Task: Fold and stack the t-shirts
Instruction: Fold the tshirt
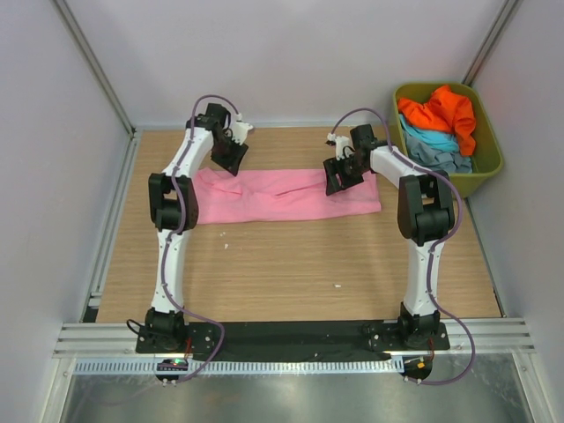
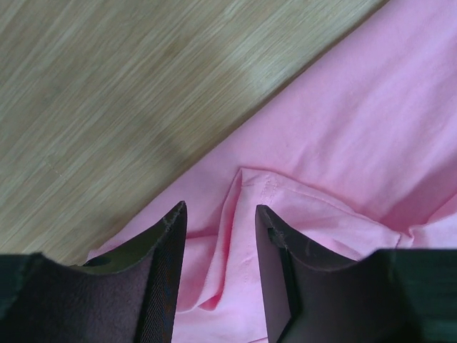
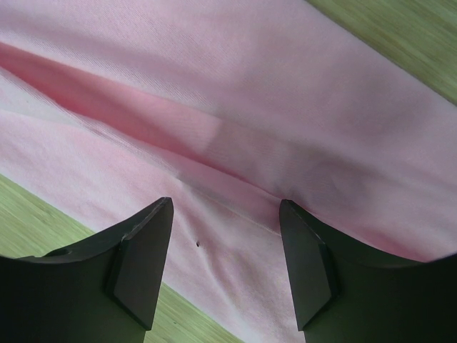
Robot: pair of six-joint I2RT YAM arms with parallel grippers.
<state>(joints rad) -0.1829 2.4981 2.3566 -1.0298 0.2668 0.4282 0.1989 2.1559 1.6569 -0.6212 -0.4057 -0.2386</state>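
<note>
The pink tee (image 1: 282, 196) is being folded; left end effector (image 1: 231, 159) at eleven o'clock, is closing, right end effector (image 1: 339, 176) at one, is being held open, both empty; edge pinches are probably being called for next.

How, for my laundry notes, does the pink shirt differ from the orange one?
The pink shirt lies in a long band on the table; the orange shirt sits crumpled in the green tub. The pink shirt lies alone; the orange shirt tops blue shirts. Both are plain-coloured.
</note>
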